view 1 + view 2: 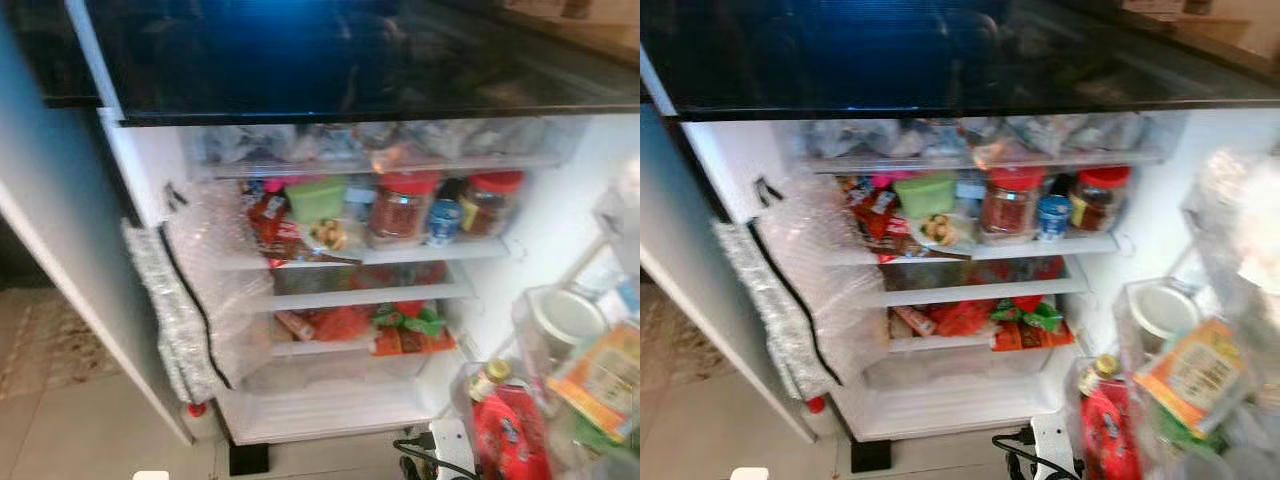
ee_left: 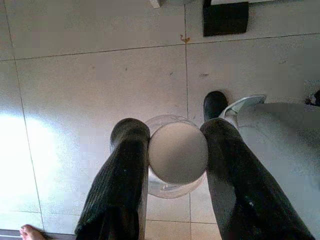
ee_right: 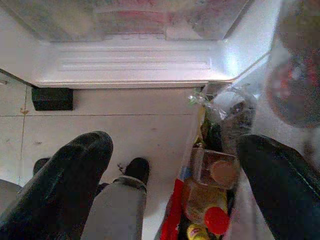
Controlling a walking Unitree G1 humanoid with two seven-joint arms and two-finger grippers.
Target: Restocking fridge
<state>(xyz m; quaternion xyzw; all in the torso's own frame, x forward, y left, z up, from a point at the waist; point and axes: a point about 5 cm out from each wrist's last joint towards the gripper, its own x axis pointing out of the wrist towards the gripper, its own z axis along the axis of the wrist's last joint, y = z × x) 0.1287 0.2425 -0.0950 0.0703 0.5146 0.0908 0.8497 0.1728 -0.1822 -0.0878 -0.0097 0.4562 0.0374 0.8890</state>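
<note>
In the left wrist view my left gripper (image 2: 175,129) is shut on a clear round jar (image 2: 177,155) with a pale lid, held low over the tiled floor (image 2: 100,85). My right gripper (image 3: 175,142) is open with nothing between its fingers; it hangs in front of the fridge's bottom edge (image 3: 135,75). The fridge (image 1: 350,270) stands open before me. Its shelves hold two red-lidded jars (image 1: 400,208), a green tub (image 1: 315,198), a small blue can (image 1: 443,220) and red and green packets (image 1: 400,328). The bottom drawer (image 1: 330,380) looks clear.
The open door's racks (image 1: 560,340) on the right hold a red packet (image 1: 510,435), a small bottle, a white-lidded tub and an orange pack. Bubble wrap (image 1: 200,290) hangs at the fridge's left side. A black block (image 1: 248,458) lies on the floor. A person's toes (image 2: 30,232) show.
</note>
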